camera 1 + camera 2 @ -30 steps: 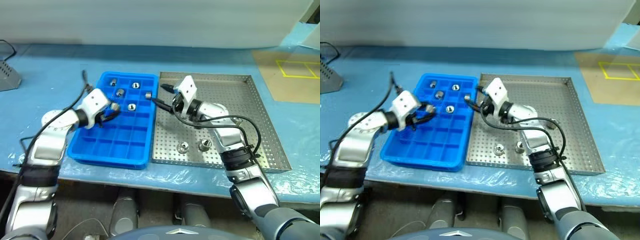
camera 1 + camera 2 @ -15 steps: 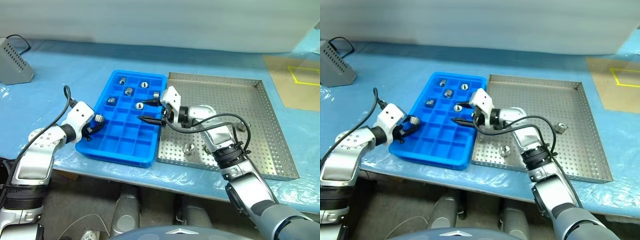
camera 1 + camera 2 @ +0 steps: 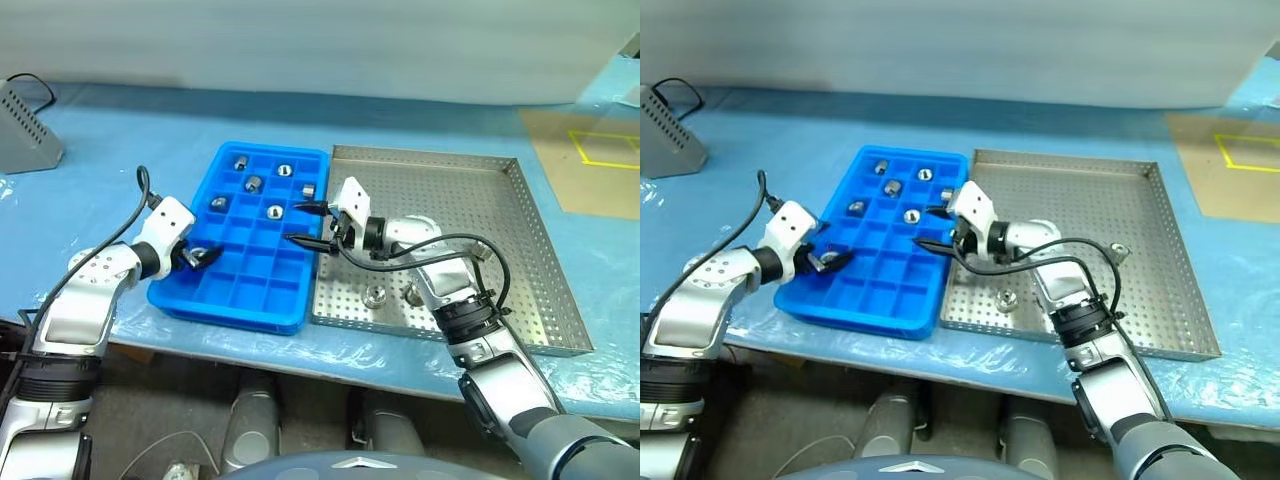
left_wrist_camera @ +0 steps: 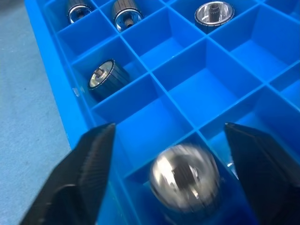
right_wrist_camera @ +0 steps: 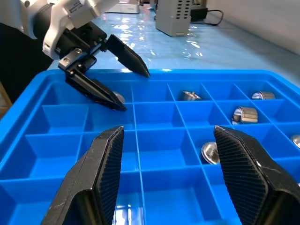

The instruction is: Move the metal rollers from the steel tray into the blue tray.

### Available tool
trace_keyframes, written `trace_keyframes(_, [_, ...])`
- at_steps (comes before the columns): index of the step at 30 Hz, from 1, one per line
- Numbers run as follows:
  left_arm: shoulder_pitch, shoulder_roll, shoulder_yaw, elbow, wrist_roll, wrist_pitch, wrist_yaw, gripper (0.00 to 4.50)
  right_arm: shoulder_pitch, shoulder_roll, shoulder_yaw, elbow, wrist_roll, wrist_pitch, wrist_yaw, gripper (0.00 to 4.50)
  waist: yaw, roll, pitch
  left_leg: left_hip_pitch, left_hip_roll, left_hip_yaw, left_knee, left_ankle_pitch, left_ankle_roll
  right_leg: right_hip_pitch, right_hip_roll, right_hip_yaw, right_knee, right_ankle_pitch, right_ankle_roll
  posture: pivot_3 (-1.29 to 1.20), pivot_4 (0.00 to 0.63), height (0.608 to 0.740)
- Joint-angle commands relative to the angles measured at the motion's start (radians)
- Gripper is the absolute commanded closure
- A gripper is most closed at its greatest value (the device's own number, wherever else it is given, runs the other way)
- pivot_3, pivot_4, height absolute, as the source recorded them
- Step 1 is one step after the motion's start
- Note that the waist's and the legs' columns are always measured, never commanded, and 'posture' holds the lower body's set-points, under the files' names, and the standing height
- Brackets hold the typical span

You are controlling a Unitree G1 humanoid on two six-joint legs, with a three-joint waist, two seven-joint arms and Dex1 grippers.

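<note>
The left gripper (image 4: 164,154) is open over the blue tray (image 3: 262,300); 1 roller (image 4: 184,175) drops between its fingers. The right gripper (image 5: 161,154) is open and empty, and could bump it. 3 rollers (image 3: 392,293) wait in the steel tray (image 3: 530,300).

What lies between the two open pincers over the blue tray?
In the right wrist view, bare compartments of the blue tray separate the right pincer from the left pincer; one roller sits by the left one.

We list: bright blue tray (image 3: 243,287), square-grid compartments; shiny silver rollers (image 3: 274,211); grey steel tray (image 3: 480,215), dotted with perforations; light blue table cover (image 3: 110,150); black gripper fingers (image 5: 105,183).
</note>
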Motion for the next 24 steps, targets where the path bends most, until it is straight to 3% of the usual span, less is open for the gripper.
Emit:
trace_keyframes(1, [-0.034, 0.013, -0.025, -0.02, -0.009, 0.003, -0.016, 0.32, 0.007, 0.001, -0.018, -0.053, 0.011, -0.002, -0.015, 1.37, 0.0, 0.0, 0.0, 0.0, 0.0, 0.0, 0.0, 0.0, 0.0, 0.0, 0.0, 0.0, 0.0, 0.0, 0.0, 0.14, 0.15, 0.74])
trace_keyframes(7, [-0.196, -0.038, -0.111, 0.016, -0.019, -0.038, -0.044, 0.32, 0.027, -0.028, -0.046, -0.082, 0.006, 0.004, -0.057, 1.37, 0.004, 0.0, 0.0, -0.001, -0.001, 0.0, 0.0, 0.0, 0.0, 0.0, 0.0, 0.0, 0.0, 0.0, 0.0, 0.07, 0.15, 0.74])
trace_keyframes(13, [-0.425, -0.206, -0.273, 0.176, 0.003, -0.082, -0.092, 0.32, 0.095, -0.151, -0.175, -0.229, 0.058, 0.109, -0.1, 1.37, -0.008, 0.0, 0.0, -0.001, -0.001, 0.001, 0.003, 0.0, 0.0, 0.001, -0.001, 0.001, -0.001, 0.0, 0.001, -0.09, 0.15, 0.74])
trace_keyframes(19, [-0.618, -0.366, -0.409, 0.553, 0.094, -0.29, -0.143, 0.32, 0.305, -0.299, -0.289, -0.465, 0.08, 0.222, -0.13, 1.37, -0.048, -0.001, 0.0, -0.003, -0.001, 0.001, 0.004, 0.0, 0.001, 0.001, 0.0, 0.001, -0.002, 0.001, 0.001, -0.27, 0.15, 0.74])
trace_keyframes(24, [-0.739, -0.487, -0.46, 0.827, 0.139, -0.47, -0.232, 0.32, 0.486, -0.341, -0.412, -0.667, 0.124, 0.325, -0.203, 1.37, -0.104, 0.0, 0.0, -0.004, -0.001, 0.001, 0.006, -0.003, 0.005, 0.001, 0.0, 0.002, -0.004, 0.001, 0.002, -0.43, 0.15, 0.74])
